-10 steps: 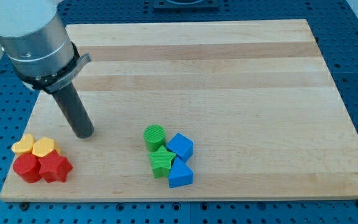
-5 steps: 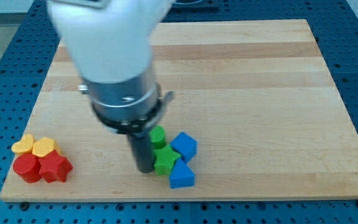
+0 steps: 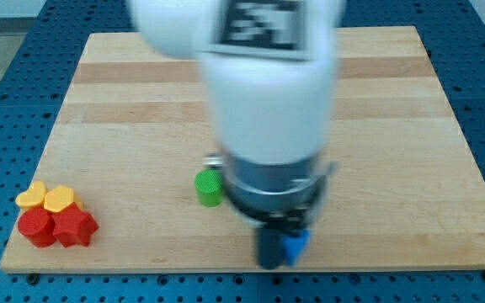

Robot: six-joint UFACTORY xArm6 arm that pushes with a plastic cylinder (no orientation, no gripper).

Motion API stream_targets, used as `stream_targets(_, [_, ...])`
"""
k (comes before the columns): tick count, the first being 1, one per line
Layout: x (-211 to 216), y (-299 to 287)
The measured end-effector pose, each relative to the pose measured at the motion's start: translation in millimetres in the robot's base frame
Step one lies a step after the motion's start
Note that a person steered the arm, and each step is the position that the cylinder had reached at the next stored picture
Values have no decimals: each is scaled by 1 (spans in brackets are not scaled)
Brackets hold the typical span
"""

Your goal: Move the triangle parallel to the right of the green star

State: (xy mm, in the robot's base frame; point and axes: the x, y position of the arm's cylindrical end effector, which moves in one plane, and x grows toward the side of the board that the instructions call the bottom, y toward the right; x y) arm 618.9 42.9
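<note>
The arm fills the middle of the view and is blurred. My tip (image 3: pixel 270 263) is near the board's bottom edge, right of centre. A small part of a blue block (image 3: pixel 295 245) shows just to the right of the tip, touching or very close to it; its shape cannot be made out. The green cylinder (image 3: pixel 209 187) stands to the upper left of the tip, apart from it. The green star and the other blue block are hidden behind the arm.
A cluster of two yellow blocks (image 3: pixel 46 199), a red cylinder (image 3: pixel 35 227) and a red star (image 3: pixel 75 225) sits at the bottom left corner of the wooden board (image 3: pixel 394 126). The board's bottom edge is just below the tip.
The arm has swept from the board's left to the bottom centre-right. The tip passed through the green and blue cluster; a blue block has shifted right, and the green star is now hidden.
</note>
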Motion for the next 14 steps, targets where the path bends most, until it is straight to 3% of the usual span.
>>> stream_targets(1, [0, 77])
stream_targets(2, [0, 102])
stream_targets(3, [-1, 95])
stream_targets(4, [-9, 44])
stream_targets(5, [-42, 53])
stream_targets(6, [-47, 109])
stream_targets(7, [-41, 105])
stream_targets(8, [-23, 36])
stream_targets(9, [-4, 19])
stream_targets(11, [-1, 139])
stream_targets(13, [-1, 152])
stream_targets(14, [-2, 125])
